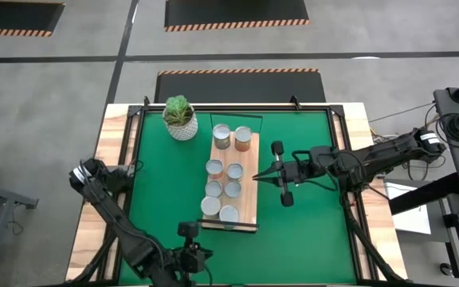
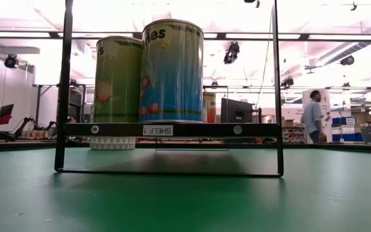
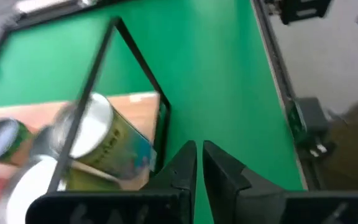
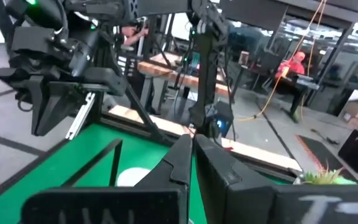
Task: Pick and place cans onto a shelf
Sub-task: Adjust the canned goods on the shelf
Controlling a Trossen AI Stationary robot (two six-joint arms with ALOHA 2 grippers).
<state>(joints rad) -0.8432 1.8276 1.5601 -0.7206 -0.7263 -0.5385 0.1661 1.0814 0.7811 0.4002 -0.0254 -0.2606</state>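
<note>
Several cans (image 1: pixel 222 179) stand upright on the shelf (image 1: pixel 249 203), a wooden board on a black frame at the middle of the green mat. In the low view two tall cans (image 2: pixel 171 71) stand above the shelf's labelled front edge (image 2: pixel 156 129). My right gripper (image 1: pixel 255 177) is shut and hangs just right of the shelf, pointing at it and holding nothing. My left gripper (image 1: pixel 205 255) is shut near the table's front edge, in front of the shelf's near end. In the left wrist view its fingertips (image 3: pixel 199 155) are over bare mat beside a yellow-and-blue can (image 3: pixel 107 146).
A white pot with a green plant (image 1: pixel 181 119) stands at the far left of the mat, close to the shelf's far end. Bare green mat (image 1: pixel 309 231) lies right of and in front of the shelf. A person (image 2: pixel 312 116) stands in the room behind.
</note>
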